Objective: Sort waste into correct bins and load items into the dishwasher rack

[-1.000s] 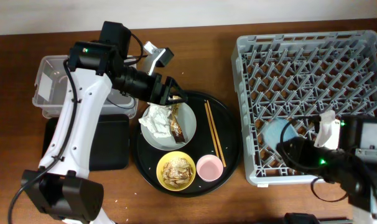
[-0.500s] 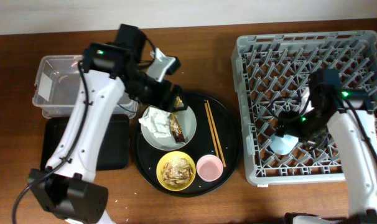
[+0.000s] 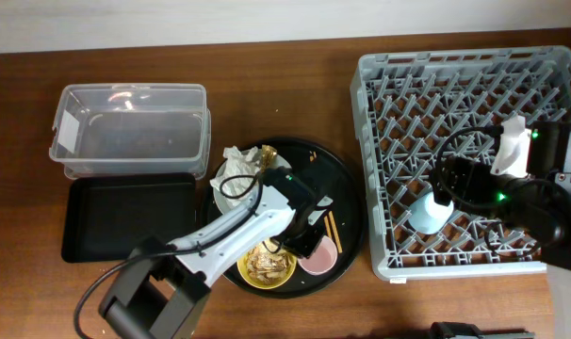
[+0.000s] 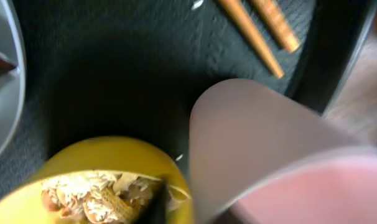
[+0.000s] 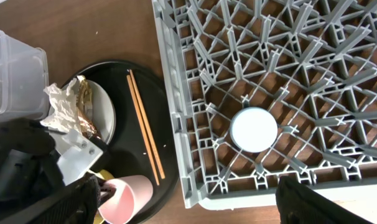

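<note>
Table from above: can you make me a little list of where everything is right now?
rack: right side, one cup inside
blue cup: upside down in rack
right fingers: open, empty, above rack
pink cup: tilted on round tray, left fingers seem to grip it
yellow bowl: on round tray, scraps inside
plate: on round tray, tissue and wrapper on it
chopsticks: side by side on round tray
tub, black tray: left side

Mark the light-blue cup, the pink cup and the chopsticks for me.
light-blue cup [image 5: 254, 129], right wrist view, on its upturned base.
pink cup [image 5: 129, 198], right wrist view, on its outer wall.
chopsticks [image 5: 142, 124], right wrist view, halfway along the left stick.
</note>
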`<state>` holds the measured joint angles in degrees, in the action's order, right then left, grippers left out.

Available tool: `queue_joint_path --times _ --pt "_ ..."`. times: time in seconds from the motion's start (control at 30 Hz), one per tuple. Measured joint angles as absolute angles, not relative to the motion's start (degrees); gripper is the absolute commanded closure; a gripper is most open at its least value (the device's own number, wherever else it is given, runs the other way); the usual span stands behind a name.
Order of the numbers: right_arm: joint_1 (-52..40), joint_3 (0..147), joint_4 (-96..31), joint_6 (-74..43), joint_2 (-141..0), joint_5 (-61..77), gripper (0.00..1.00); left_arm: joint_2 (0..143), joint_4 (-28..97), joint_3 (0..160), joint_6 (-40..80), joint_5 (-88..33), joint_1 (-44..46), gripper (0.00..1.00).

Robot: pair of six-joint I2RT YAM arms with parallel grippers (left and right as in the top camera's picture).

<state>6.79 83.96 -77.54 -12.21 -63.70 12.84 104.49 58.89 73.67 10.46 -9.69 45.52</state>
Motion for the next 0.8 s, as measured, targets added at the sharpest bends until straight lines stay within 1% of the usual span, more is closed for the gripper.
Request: queue_joint_path --times 0.1,0.2,0.23,0.27,0.3,0.33,0.4,0.47,0.53,0.63,0.7,0.8 --pt "6.79 83.96 -77.65 -12.25 -63.72 12.84 0.09 104.47 61.04 74.76 11.49 -9.50 45.52 1.00" --pt "6.79 83.94 -78.81 -12.21 -63.81 13.45 0.10 103.68 66.94 83.90 11.64 -10.52 44.23 1.00" --pt "6.79 83.94 -79.44 -12.14 -63.81 14.17 0.13 102.52 68.23 88.79 11.16 -14.31 41.63 1.00" --pt "6.79 83.94 -79.50 -10.79 -63.81 16.60 0.19 101.34 68.18 91.88 10.33 -17.72 38.96 1.00" --pt "6.83 83.94 -79.29 -8.58 -63.81 21.61 0.21 99.74 68.03 95.24 8.43 -24.95 34.68 1.00" --pt "6.83 83.94 -78.83 -6.15 -63.86 27.62 0.19 98.39 67.90 98.15 6.17 -33.58 29.36 1.00" --pt "4.60 83.92 -74.76 -2.15 -63.92 37.63 0.11 97.08 67.90 100.49 2.48 -48.38 21.98 1.00" --pt "-1.37 83.83 -69.91 1.76 -63.92 46.19 0.05 96.82 69.28 100.97 -0.54 -64.23 14.61 1.00" --pt "-7.68 83.68 -60.73 3.55 -64.03 51.44 0.05 96.86 70.57 100.95 -1.63 -73.34 12.53 1.00" --pt "-14.17 83.81 -49.71 2.70 -65.43 54.35 0.05 96.86 72.27 100.95 -2.42 -79.90 12.58 1.00" --pt "-15.29 83.79 -46.59 1.80 -67.31 54.65 0.05 96.86 73.58 100.95 -2.61 -81.71 12.75 1.00" --pt "-15.27 83.79 -43.05 -0.08 -70.28 55.66 0.06 96.99 74.22 100.95 -2.59 -81.21 11.53 1.00"
